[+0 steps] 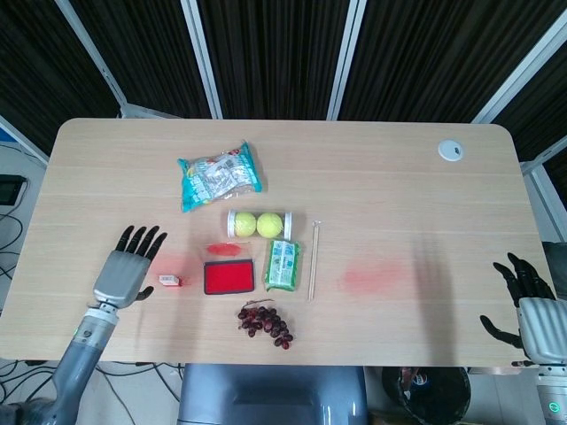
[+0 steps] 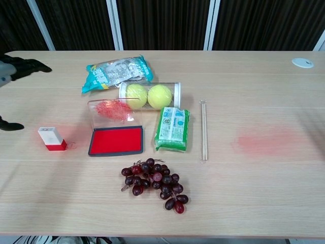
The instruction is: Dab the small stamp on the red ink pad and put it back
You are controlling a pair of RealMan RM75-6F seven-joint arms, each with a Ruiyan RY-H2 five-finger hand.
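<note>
The stamp [image 2: 52, 138] stands on the table [image 2: 264, 193], white body over a red base, just left of the ink pad [image 2: 116, 141] and apart from it; the head view shows it as a small white-and-red block [image 1: 168, 280] between the left hand and the pad [image 1: 229, 277]. A faint red smudge marks the wood beside the stamp. The pad lies open, its red surface facing up, with its clear lid [image 2: 110, 111] raised behind it and smeared red. The left hand [image 1: 124, 268] is above the table to the left of the stamp, fingers spread and straight, holding nothing and clear of the stamp; in the chest view only its dark fingertips [image 2: 30, 65] show at the left edge. The right hand [image 1: 524, 299] hangs off the table's right front corner, fingers apart, empty. Behind the pad lies a clear tube [image 2: 150, 95] with two tennis balls, and behind that a snack bag [image 2: 117, 71]. A green packet [image 2: 172, 129] sits right of the pad, then a thin stick [image 2: 204, 130]. Grapes [image 2: 152, 182] lie in front. A red stain [image 2: 266, 138] marks the wood further right.
</note>
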